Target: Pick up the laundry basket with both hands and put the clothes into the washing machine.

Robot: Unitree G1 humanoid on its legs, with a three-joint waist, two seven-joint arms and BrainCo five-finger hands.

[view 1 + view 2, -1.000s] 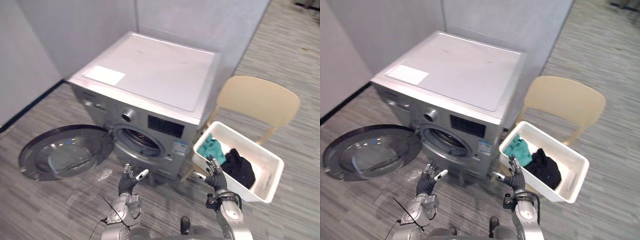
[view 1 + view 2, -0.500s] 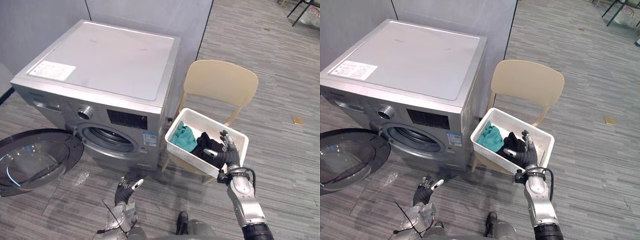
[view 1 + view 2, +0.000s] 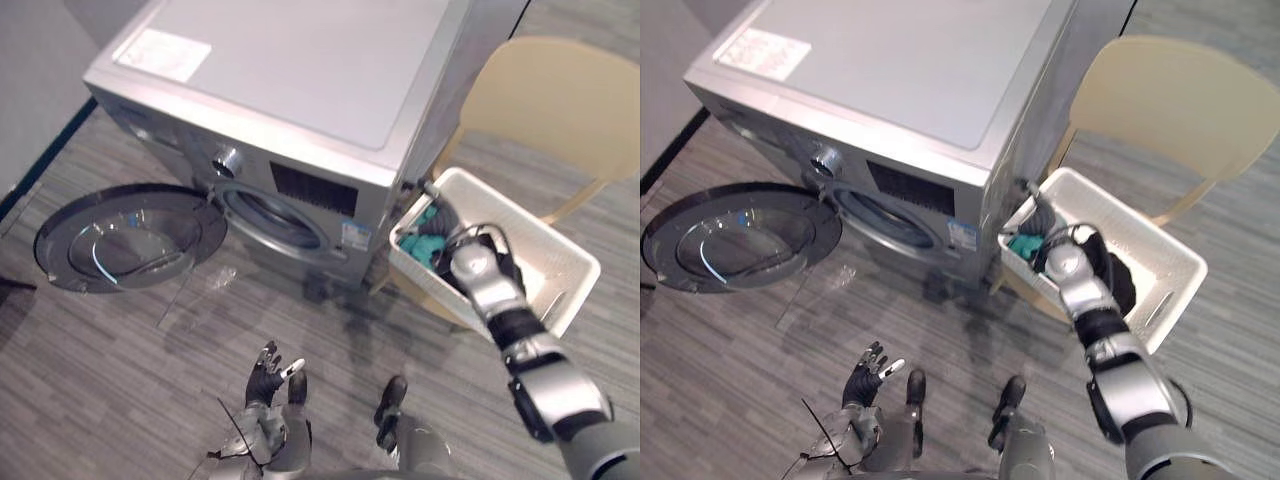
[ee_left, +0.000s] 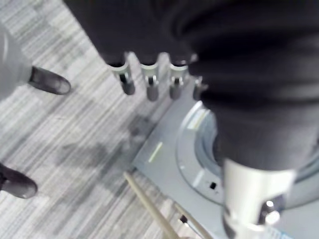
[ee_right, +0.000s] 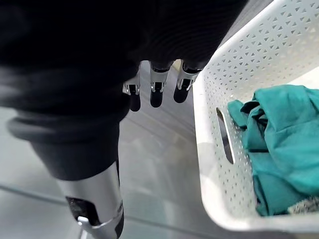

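Left eye view: washer, door swung wide open. White basket sits on a tan chair beside it, teal cloth inside. Right hand is at the basket's washer-side end. Left hand is low over the floor, fingers spread.

Right wrist view: fingers straight, just outside the basket's slotted end wall, gripping nothing.

Left wrist view: fingers straight, holding nothing.

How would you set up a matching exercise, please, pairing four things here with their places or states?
1 washer door
2 basket
3 teal cloth
4 left hand

A inside the basket
B over the floor, fingers spread
C on the chair
D swung wide open

Pairs: 1-D, 2-C, 3-A, 4-B.
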